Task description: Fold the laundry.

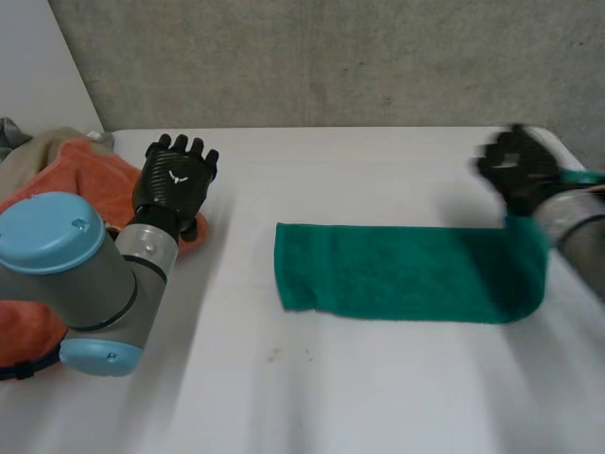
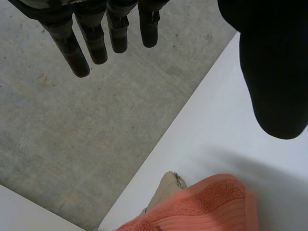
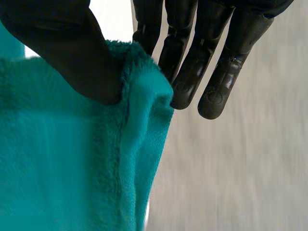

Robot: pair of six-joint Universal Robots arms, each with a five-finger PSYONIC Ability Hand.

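Note:
A green towel (image 1: 406, 274) lies folded in a long strip across the middle of the white table (image 1: 378, 397). My right hand (image 1: 518, 170) is at its right end and lifts that end off the table. In the right wrist view the thumb (image 3: 72, 48) pinches the green towel's (image 3: 72, 168) edge against the straight fingers (image 3: 192, 72). My left hand (image 1: 175, 180) hovers at the table's left with fingers straight and spread, holding nothing. The left wrist view has the fingers (image 2: 91, 38) and thumb (image 2: 274, 72) apart above the table's far edge.
An orange towel (image 1: 76, 180) lies in a heap at the table's left, under my left arm, with a beige cloth (image 1: 38, 151) behind it. Both show below the left hand, orange towel (image 2: 207, 207) and beige cloth (image 2: 166, 190). A grey wall stands behind the table.

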